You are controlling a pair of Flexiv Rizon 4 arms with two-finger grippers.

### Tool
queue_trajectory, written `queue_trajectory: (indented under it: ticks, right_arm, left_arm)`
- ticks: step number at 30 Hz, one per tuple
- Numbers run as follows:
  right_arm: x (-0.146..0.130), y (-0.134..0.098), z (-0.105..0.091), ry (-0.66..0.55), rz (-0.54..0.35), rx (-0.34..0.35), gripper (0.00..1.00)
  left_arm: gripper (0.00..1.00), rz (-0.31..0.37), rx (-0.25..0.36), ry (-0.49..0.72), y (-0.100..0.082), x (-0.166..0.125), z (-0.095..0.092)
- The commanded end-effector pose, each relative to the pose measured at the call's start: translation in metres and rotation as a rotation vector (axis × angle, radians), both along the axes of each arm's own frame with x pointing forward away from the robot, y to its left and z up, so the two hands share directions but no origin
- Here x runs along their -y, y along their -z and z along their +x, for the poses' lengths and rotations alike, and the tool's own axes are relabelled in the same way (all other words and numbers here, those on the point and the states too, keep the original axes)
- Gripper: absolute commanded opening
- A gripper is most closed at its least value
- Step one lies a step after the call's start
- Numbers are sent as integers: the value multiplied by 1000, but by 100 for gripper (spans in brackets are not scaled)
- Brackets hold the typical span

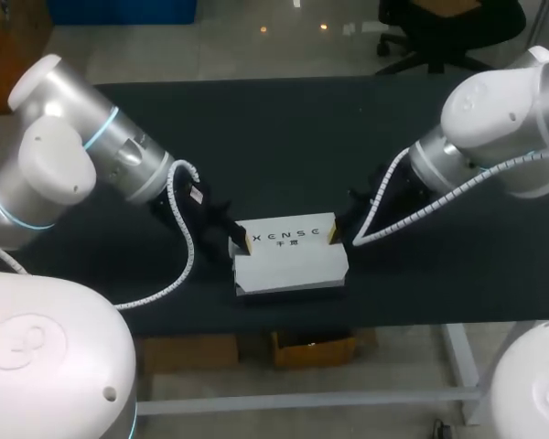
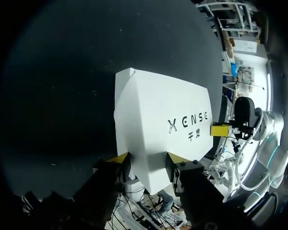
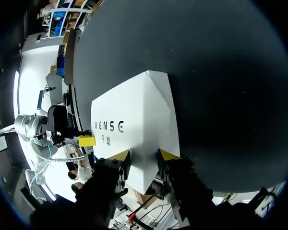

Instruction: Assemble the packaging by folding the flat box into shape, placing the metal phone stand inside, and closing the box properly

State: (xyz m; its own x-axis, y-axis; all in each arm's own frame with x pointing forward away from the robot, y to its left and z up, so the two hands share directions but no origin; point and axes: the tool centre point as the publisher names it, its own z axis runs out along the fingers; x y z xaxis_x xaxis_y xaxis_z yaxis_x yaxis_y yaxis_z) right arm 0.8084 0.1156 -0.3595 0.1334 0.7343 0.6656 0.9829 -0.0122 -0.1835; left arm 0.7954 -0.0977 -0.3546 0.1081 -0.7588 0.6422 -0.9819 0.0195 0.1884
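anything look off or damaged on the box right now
Nothing alarming. The white box sits slightly askew on the table, gripped at its ends by the left tool and right tool. Creases at one corner look like folds, not damage.

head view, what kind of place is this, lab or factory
Probably a robotics lab test bench: a matte black table, a white cardboard box on it, held at each end by the left gripper and right gripper.

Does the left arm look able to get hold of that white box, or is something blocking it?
Yes, apparently: the left pincer has one end of the white box between its yellow tips, touching both sides. The right pincer grips the opposite end, out of its way.
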Motion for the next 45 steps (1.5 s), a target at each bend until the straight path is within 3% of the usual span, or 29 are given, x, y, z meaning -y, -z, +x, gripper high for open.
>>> queue_trajectory:
  ticks: [1, 25, 45]
  right_arm:
    - [-4, -4, 0, 0, -9, -11, 34]
    - [-1, -8, 1, 20, -5, -53, 35]
    - [-3, -19, 8, 22, 6, -74, 35]
  left_arm:
    - [47, 4, -16, 5, -1, 7, 4]
    - [45, -58, -132, 0, -18, 5, 15]
    - [45, -61, -175, -6, -26, 3, 19]
